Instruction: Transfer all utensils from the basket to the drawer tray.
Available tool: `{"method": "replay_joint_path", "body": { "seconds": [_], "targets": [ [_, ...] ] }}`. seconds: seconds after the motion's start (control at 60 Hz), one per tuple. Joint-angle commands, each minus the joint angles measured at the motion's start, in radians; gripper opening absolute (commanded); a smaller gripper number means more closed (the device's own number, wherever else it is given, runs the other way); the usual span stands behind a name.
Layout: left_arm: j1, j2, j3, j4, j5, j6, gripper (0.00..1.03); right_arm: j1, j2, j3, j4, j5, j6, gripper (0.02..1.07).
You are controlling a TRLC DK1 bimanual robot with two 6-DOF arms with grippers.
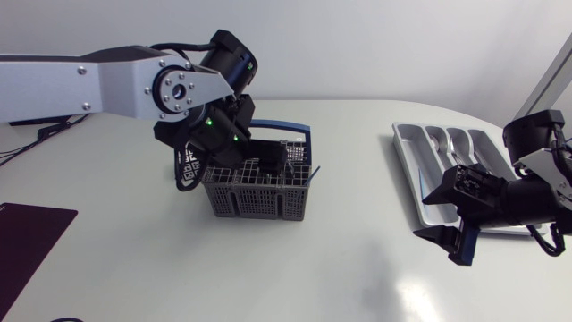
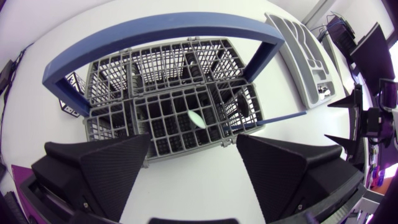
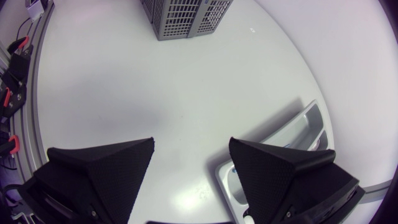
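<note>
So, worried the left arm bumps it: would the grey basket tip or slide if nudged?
Probably slides rather than tips: the basket sits wide-based on the smooth table. Its open lattice walls suggest light plastic, likely easy to shove. The upright blue handle could catch and tilt it.

The left arm (image 1: 107, 85) extends in from the left, wrist bent down, left gripper (image 2: 193, 148) wide open; the right arm (image 1: 536, 192) sits low at the right, right gripper (image 3: 191, 149) open too.

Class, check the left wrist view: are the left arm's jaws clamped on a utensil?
No: the left jaws stand open over the basket, with nothing between them.
</note>
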State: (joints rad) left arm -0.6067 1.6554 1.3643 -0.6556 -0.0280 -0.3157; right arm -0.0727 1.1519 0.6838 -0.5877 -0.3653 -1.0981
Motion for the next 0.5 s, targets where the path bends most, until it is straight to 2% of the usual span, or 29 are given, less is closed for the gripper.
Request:
{"method": "replay_joint_path", "body": {
  "seconds": [0.0, 0.133, 0.3, 0.483],
  "targets": [
    [-0.015, 0.02, 0.039, -0.012, -0.003, -0.094, 0.98, 0.01, -0.008, -0.029, -0.008, 0.005, 0.024, 0.89],
    [-0.01, 0.037, 0.041, -0.004, -0.001, -0.269, 0.93, 0.014, -0.011, -0.041, -0.001, 0.005, 0.026, 0.89],
    [-0.005, 0.078, 0.062, -0.042, 0.014, -0.362, 0.93, 0.014, -0.009, -0.053, 0.011, 0.005, 0.026, 0.89],
    [-0.004, 0.153, 0.177, -0.174, 0.014, -0.419, 0.92, 0.014, -0.014, -0.058, 0.014, 0.005, 0.024, 0.89]
  ]
}}
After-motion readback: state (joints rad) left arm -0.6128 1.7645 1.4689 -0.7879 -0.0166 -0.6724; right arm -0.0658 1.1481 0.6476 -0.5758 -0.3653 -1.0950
